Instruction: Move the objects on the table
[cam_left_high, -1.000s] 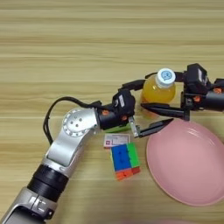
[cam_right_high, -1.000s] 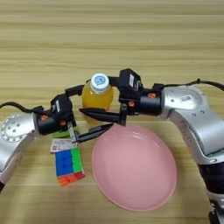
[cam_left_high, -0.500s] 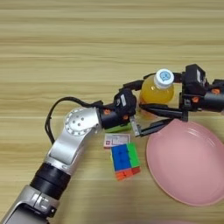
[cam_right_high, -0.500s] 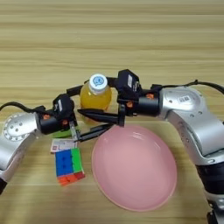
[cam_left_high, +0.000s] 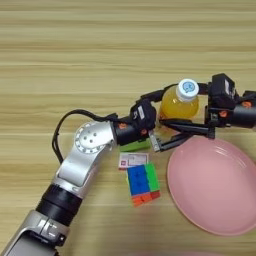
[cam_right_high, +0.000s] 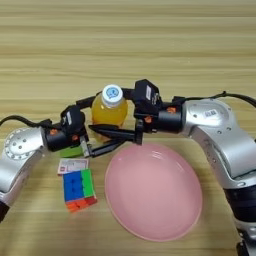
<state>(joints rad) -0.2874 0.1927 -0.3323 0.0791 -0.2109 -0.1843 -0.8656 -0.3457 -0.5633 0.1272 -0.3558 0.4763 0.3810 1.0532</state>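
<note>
While the orange drink bottle (cam_left_high: 179, 102) was held upright above the wooden table (cam_left_high: 75, 55) by the right gripper just beyond a pink plate (cam_left_high: 215, 187), the left eye view showed the left gripper (cam_left_high: 167, 143) reaching beneath it, fingers parted widely, over a green block (cam_left_high: 134, 146). A red-and-white packet (cam_left_high: 132, 160) touched the puzzle cube (cam_left_high: 142, 184).

From the right eye view, the right gripper (cam_right_high: 107, 131) met the bottle's base from the opposite side; I cannot tell its finger spread.

Far table (cam_left_high: 100, 45) open; bottle (cam_left_high: 180, 102), pink plate (cam_left_high: 215, 187) crowd near right
</note>
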